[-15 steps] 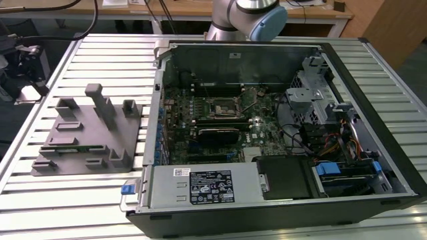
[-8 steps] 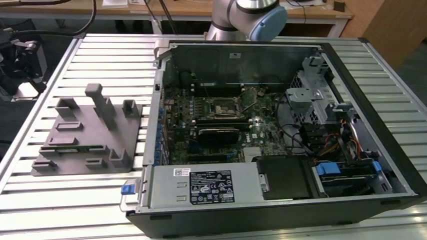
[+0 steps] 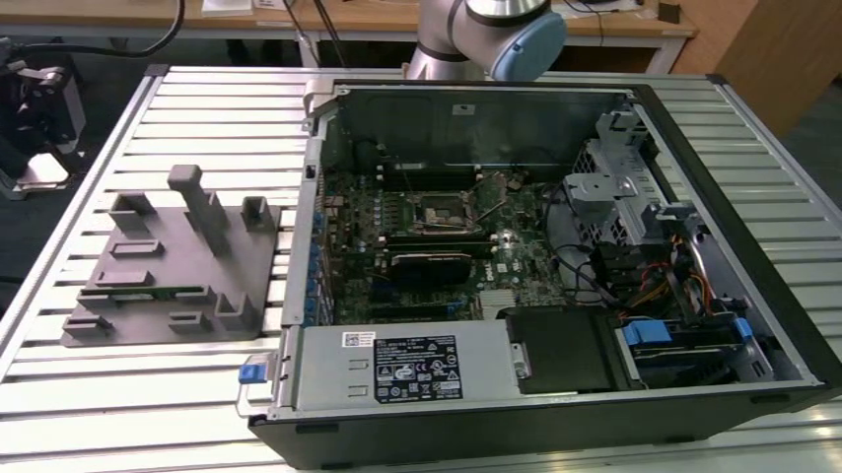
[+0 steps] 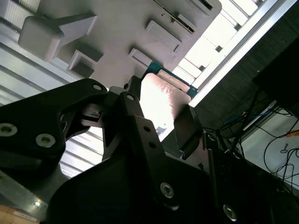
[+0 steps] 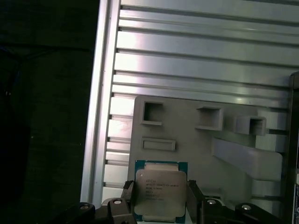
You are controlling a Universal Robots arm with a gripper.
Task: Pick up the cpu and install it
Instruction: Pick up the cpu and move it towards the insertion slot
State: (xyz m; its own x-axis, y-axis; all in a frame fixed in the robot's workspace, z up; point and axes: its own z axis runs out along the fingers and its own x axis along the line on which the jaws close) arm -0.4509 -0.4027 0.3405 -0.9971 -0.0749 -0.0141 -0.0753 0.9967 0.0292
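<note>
Contact is being made on two opposite edges of the cpu (image 5: 160, 186) by the gripper (image 5: 161, 198), whose fingers (image 5: 194, 201) are being pressed in from either side in the first wrist view, so the chip is being grasped, not merely flanked. It is being held flat between the jaws, its silvery top being turned toward that camera and its green rim being shown around it; in the second wrist view the same cpu (image 4: 161, 100) is being seen at a slant past the black fingers. Being square, it is being given no long axis to reckon with; its sides are being held roughly parallel to the edges of the grey fixture (image 5: 205, 154). That fixture is being seen beyond the chip and apart from it, so the cpu is being judged as lifted clear, hanging over one border of the fixture. In the exterior view the black socket (image 3: 439, 209) is being shown on the motherboard (image 3: 526, 261) inside the open computer case (image 3: 553, 434), well apart from the fixture (image 3: 172, 266) and toward the exterior view's right of it
</note>
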